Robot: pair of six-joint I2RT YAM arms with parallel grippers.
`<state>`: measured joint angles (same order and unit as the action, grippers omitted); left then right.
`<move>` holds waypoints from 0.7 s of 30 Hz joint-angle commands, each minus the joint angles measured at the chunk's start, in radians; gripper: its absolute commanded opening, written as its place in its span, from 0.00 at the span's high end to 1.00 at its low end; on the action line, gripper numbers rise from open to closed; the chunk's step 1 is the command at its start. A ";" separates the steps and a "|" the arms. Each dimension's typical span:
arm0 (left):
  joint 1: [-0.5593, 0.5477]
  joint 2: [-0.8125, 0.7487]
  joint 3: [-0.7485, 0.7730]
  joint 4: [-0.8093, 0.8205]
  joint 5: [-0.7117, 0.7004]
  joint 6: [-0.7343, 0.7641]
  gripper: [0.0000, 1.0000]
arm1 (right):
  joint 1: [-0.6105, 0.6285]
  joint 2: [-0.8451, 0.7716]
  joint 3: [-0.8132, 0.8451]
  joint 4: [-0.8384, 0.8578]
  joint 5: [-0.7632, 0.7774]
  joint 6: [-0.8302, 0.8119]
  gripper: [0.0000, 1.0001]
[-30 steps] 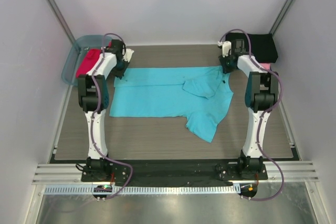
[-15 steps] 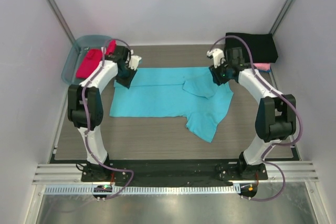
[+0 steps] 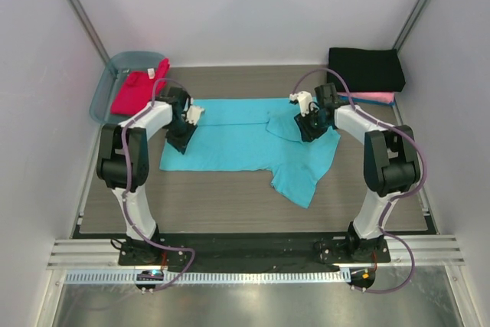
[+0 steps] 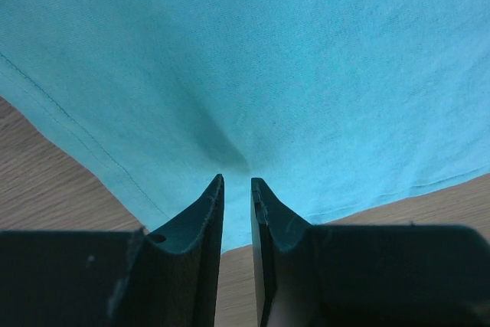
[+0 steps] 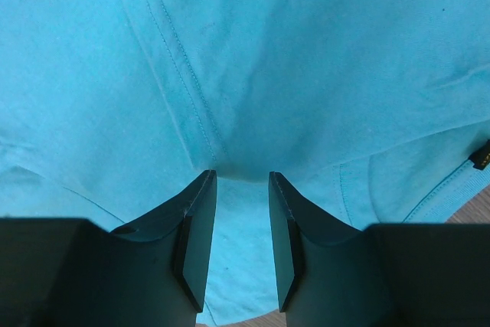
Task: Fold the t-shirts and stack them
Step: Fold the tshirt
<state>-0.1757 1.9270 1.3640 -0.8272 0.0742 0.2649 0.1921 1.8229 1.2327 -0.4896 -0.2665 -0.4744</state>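
Turquoise t-shirt (image 3: 230, 139) lies spread on the table (image 3: 230, 204), one sleeve folded inward. My left claw (image 4: 236, 181) is slightly open over the cloth near its left edge. My right claw (image 5: 241, 175) is part open over the cloth near the collar. Black t-shirt (image 3: 366, 69) lies folded at the far right corner.

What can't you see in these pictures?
- Pink t-shirt: top view, only an edge shows; the black t-shirt covers the rest.
- Neck label: right wrist view, cut by the picture's edge; writing too small.
- Whether the left gripper or right gripper touches the turquoise t-shirt: wrist views, their fingertips hide the contact; top view, too small.
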 commanded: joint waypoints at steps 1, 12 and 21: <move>0.004 -0.040 0.007 0.003 -0.005 -0.003 0.79 | 0.000 -0.002 0.033 0.031 -0.002 0.011 0.60; 0.007 -0.033 -0.002 0.017 -0.004 -0.009 0.79 | 0.018 -0.062 -0.007 0.031 -0.010 0.019 0.60; 0.008 -0.013 0.018 0.014 -0.001 -0.009 0.79 | 0.033 -0.063 -0.030 0.028 -0.007 0.020 0.60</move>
<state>-0.1745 1.9263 1.3540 -0.8215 0.0719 0.2646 0.2199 1.8061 1.2068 -0.4789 -0.2684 -0.4644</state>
